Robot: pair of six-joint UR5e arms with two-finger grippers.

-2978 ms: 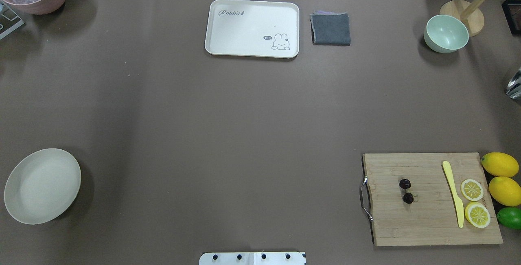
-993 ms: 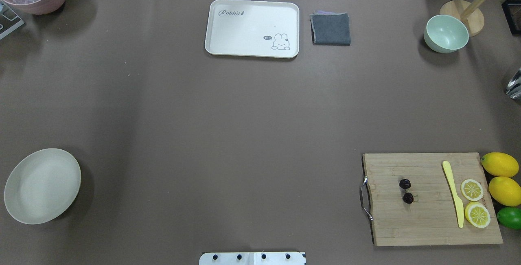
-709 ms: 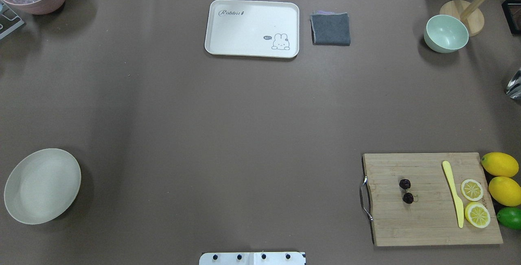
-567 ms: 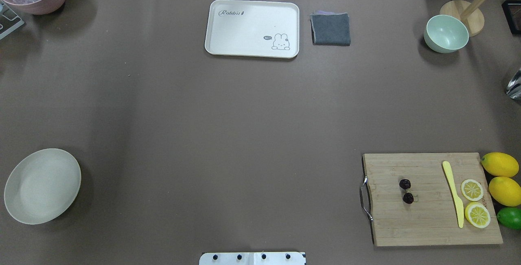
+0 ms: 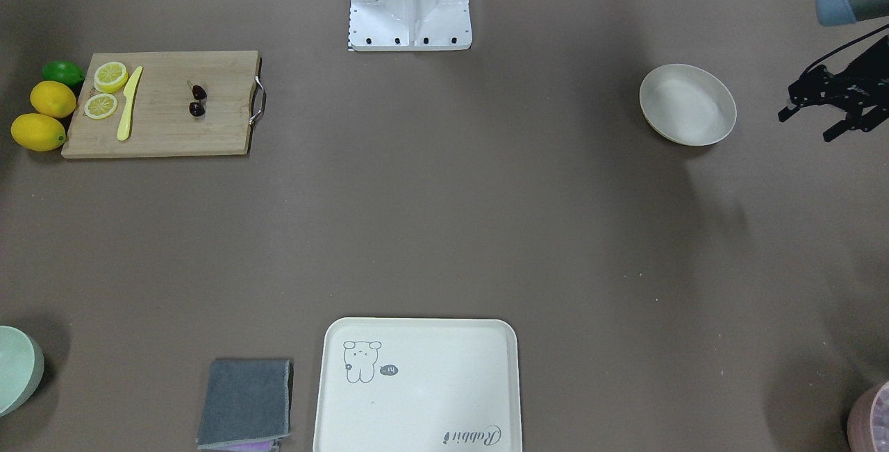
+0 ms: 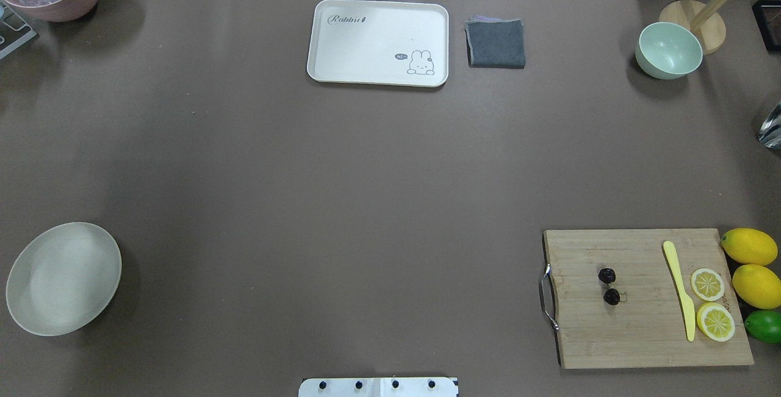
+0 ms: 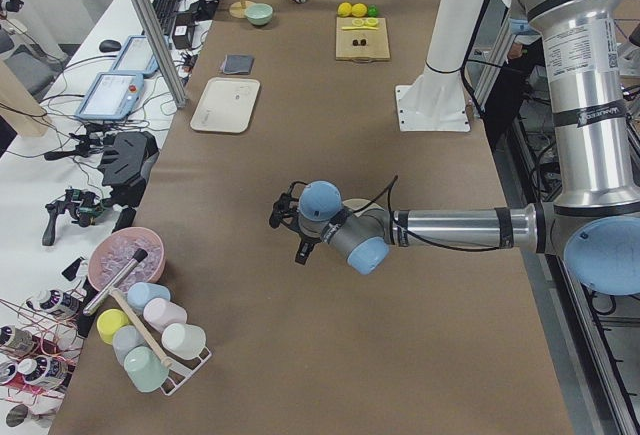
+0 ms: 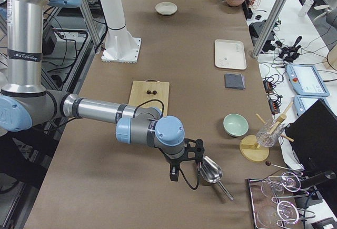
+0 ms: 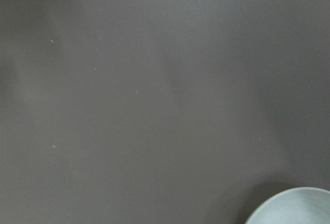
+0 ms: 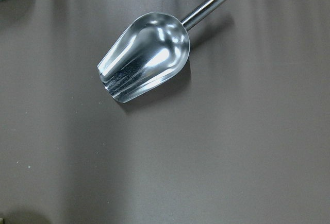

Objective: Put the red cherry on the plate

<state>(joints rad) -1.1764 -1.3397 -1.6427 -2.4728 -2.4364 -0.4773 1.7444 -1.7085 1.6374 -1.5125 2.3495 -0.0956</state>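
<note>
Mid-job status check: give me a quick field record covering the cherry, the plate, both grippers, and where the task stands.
cherry: red cherry lies on the cutting board, ungripped
plate: plate has nothing on it, at the table's opposite end from the board
left gripper: left gripper open, holding nothing, apart from the plate on its outer side
right gripper: right gripper above the metal scoop, away from the board; open
task state: pick not yet begun

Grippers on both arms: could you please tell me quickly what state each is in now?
Black two-finger left gripper: open, holding nothing.
Black two-finger right gripper: open, holding nothing.
</note>
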